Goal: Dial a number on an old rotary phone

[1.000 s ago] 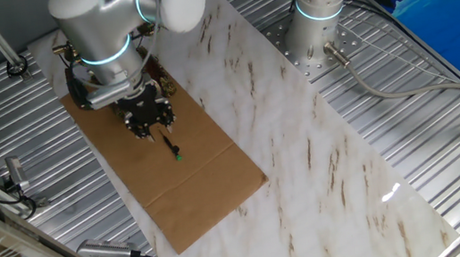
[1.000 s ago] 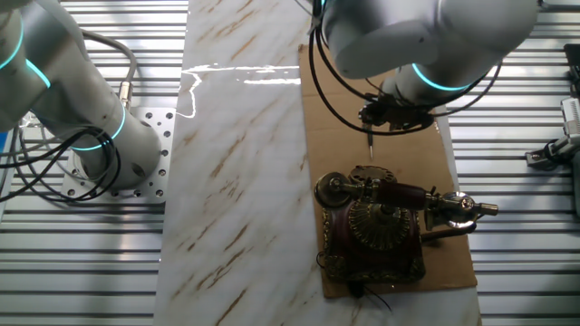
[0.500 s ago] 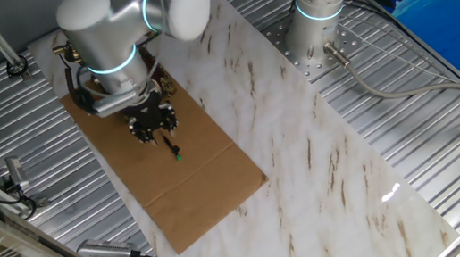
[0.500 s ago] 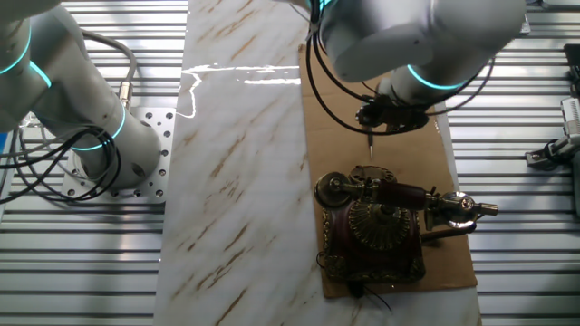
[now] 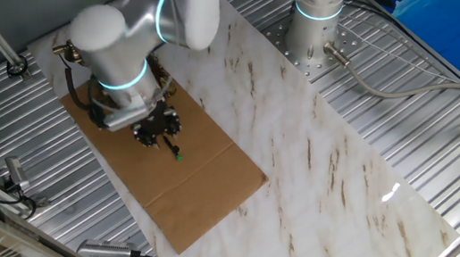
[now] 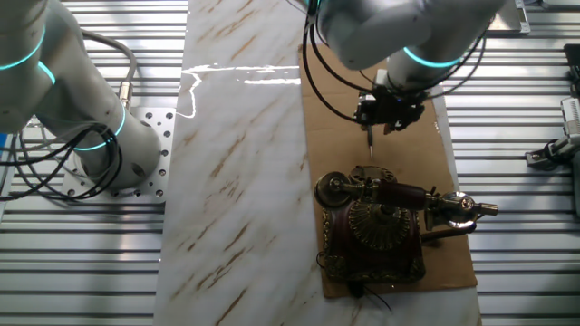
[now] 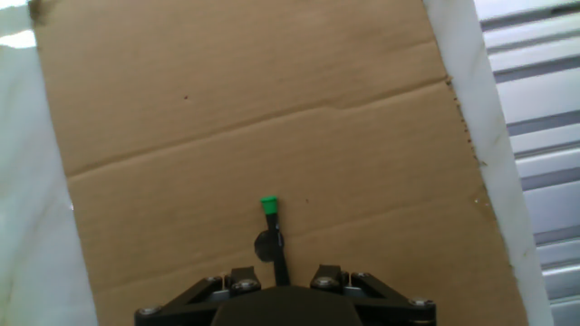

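While the hand [image 6: 388,110] is pinching the stick [image 7: 270,231] over bare cardboard [image 7: 272,118], the phone [image 6: 376,226] is sitting apart; a misaimed descent risks jabbing the handset [image 6: 399,193], not the dial [image 6: 381,224].

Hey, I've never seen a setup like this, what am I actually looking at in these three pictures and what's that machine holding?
The big grey shape with the glowing ring is a robot arm. Its gripper is the dark two-finger part at the end. Two pictures come from fixed cameras that look at the table from different sides. The third comes from a camera on the hand, looking down along the fingers.

A sheet of brown cardboard lies on the white marble-patterned tabletop. On the cardboard stands the old rotary phone, dark red-brown with gold trim, its handset lying across the top. It shows clearly in only one fixed view.

A thin black stick with a green tip pointing down at bare cardboard sticks out of the gripper, beside the phone, not touching it. The fingers' grip itself is hidden.

A second grey arm stands off to the side.
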